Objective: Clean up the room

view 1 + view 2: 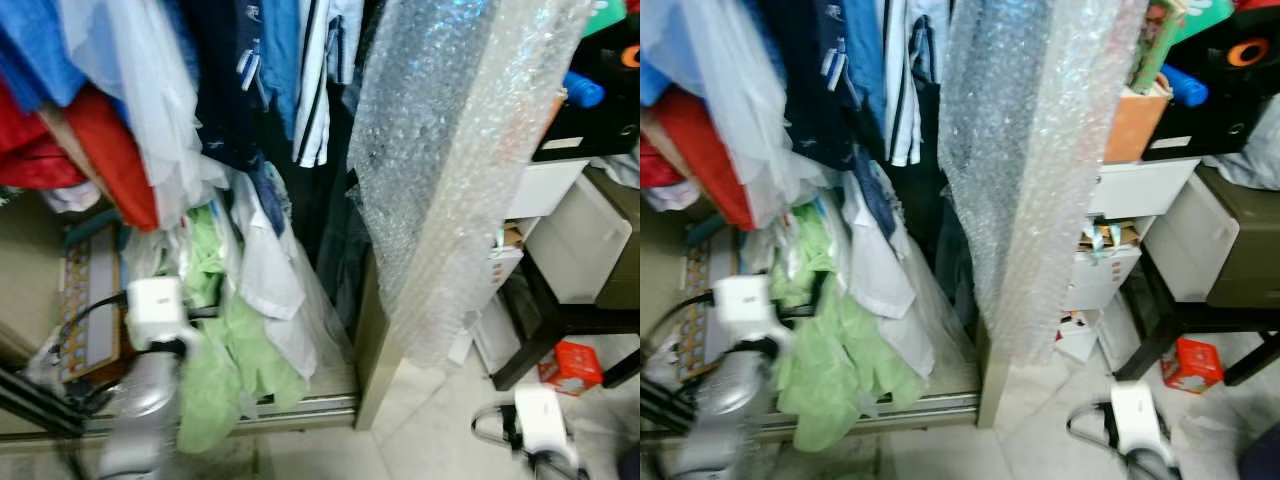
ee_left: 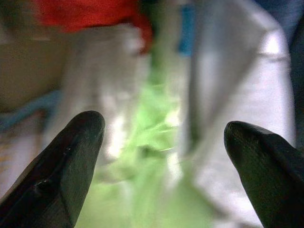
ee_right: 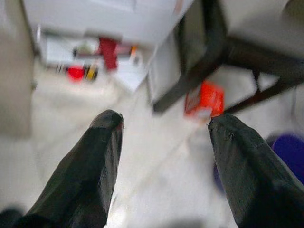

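The left gripper [image 2: 164, 137] is held wide open and empty, aimed at the green garment [image 1: 225, 370] hanging at seven o'clock in the wardrobe. A reach appears underway; closing on the cloth is called for next. The right gripper [image 3: 164, 142] hangs open, empty, above the floor [image 3: 156, 180].

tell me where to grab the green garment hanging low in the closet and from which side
Grip the green garment at its bunched lower folds, coming straight in from the closet front. The open left gripper already faces it. That part hangs free below the white shirt, while higher up it is tucked among other clothes.
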`<state>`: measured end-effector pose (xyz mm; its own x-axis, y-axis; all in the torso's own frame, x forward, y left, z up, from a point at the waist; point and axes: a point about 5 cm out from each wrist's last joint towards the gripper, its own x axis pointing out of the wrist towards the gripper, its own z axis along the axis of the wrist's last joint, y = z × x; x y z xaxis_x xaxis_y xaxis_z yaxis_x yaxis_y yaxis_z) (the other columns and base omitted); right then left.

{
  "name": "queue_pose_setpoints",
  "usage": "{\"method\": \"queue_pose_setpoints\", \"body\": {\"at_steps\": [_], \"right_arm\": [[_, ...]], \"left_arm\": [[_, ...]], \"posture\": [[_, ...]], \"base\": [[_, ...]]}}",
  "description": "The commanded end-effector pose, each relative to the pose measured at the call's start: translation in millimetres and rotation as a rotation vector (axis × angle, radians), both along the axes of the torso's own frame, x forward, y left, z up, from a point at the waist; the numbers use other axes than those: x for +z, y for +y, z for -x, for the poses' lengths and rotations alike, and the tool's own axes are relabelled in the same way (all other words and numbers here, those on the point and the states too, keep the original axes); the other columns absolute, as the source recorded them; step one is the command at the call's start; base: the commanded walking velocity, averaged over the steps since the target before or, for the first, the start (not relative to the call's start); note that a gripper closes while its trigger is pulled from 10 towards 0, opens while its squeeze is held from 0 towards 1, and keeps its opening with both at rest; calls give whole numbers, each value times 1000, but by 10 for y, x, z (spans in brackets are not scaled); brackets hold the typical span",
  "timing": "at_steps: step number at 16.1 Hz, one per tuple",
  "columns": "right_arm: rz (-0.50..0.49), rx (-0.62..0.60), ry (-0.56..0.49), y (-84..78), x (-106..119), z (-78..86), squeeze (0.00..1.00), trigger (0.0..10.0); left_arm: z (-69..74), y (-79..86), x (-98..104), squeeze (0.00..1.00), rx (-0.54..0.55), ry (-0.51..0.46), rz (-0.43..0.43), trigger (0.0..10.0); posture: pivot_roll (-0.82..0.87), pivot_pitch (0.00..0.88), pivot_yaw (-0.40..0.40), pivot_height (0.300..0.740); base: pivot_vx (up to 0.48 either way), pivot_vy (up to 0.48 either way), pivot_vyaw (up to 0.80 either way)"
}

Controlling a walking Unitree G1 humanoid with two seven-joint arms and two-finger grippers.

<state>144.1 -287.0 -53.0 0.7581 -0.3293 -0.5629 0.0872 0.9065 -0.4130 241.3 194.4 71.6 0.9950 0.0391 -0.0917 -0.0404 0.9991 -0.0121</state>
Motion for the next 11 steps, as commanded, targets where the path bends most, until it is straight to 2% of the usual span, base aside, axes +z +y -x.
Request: {"method": "queue_pose_setpoints", "body": {"at_steps": [1,4,5,6,7,9,10,11], "right_arm": [[-20,-20,21,-2,-28,2,0,10000],[-62,-31,94,63,-116,-10,0,10000],[-66,-36,104,78,-125,-38,0,10000],[-91,-50,109,109,-131,-99,0,10000],[-102,-56,118,135,-137,-140,0,10000],[-146,-84,123,187,-144,-215,0,10000],[-176,-111,145,223,-156,-260,0,10000],[-182,-106,163,251,-165,-279,0,10000]], "left_arm": [[20,88,-57,0,21,50,-42,10000],[192,507,-355,0,89,269,-167,10000],[302,652,-528,0,125,377,-193,10000],[458,756,-748,0,106,507,-170,10000],[603,814,-928,0,81,598,-152,10000],[788,903,-1132,0,82,706,-189,10000],[936,910,-1286,0,66,797,-191,10000],[1003,901,-1352,0,61,841,-192,10000]], "posture": [[-64,0,33,740],[-24,0,22,740],[-15,0,21,740],[-13,0,20,740],[-10,0,20,740],[-8,0,20,740],[-12,0,21,740],[-12,0,21,740]], "base": [[0,0,0],[0,0,0],[0,0,0],[0,0,0],[0,0,0],[0,0,0],[0,0,0],[0,0,0]]}}
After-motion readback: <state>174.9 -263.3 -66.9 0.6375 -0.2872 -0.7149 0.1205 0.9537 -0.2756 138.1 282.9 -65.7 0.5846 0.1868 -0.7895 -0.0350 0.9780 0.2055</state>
